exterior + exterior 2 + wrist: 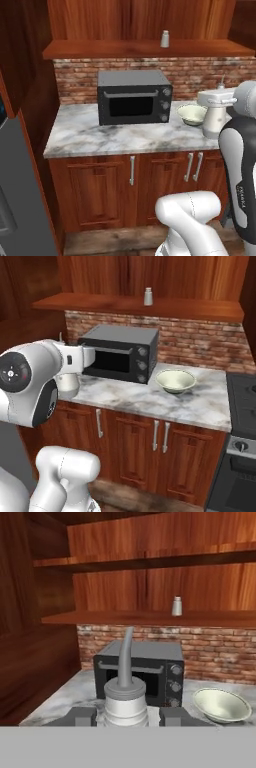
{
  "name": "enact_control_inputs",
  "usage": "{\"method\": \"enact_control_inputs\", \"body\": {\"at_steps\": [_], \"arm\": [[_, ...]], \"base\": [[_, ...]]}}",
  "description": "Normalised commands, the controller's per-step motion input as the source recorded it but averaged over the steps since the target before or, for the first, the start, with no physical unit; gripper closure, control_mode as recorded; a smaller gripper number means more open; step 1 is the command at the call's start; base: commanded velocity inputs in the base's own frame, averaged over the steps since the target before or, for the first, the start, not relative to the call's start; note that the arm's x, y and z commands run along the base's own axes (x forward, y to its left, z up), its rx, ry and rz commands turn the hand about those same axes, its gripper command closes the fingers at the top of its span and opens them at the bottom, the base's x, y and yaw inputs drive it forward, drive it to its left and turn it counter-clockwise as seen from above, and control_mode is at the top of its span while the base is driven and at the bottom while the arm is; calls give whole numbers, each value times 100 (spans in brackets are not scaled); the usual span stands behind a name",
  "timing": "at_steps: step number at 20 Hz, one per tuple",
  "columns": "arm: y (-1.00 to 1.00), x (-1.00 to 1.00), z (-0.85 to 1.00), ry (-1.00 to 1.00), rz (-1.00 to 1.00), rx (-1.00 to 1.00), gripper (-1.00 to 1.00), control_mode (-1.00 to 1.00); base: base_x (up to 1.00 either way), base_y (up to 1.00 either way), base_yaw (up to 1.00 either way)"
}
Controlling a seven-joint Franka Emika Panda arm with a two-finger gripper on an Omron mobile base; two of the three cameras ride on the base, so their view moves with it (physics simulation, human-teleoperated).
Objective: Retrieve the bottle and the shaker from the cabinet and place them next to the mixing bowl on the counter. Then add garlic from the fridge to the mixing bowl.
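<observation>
Bottle pinched in the gripper, shaker on the shelf, bowl on the counter.

Left base view: a dark microwave (134, 97) sits mid-frame on the marble counter (90, 137), the mixing bowl (192, 114) just to its right, the shaker (164, 38) on the wooden shelf (100, 49) at upper centre.
Right base view: brick wall (200, 341) behind, stove (242, 406) at the right edge.
Hand view: the gripper (126, 716) clamps the white bottle (125, 699) at bottom centre, its grey spout before the microwave.
</observation>
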Motion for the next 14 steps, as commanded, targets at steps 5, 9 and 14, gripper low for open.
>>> {"method": "enact_control_inputs", "body": {"at_steps": [5, 9, 14], "arm": [[0, 0, 0, 0, 0, 0, 100, 100], [0, 0, 0, 0, 0, 0, 100, 100], [0, 0, 0, 0, 0, 0, 100, 100]], "base": [[89, 2, -6], [69, 9, -38], [47, 4, -35]]}}
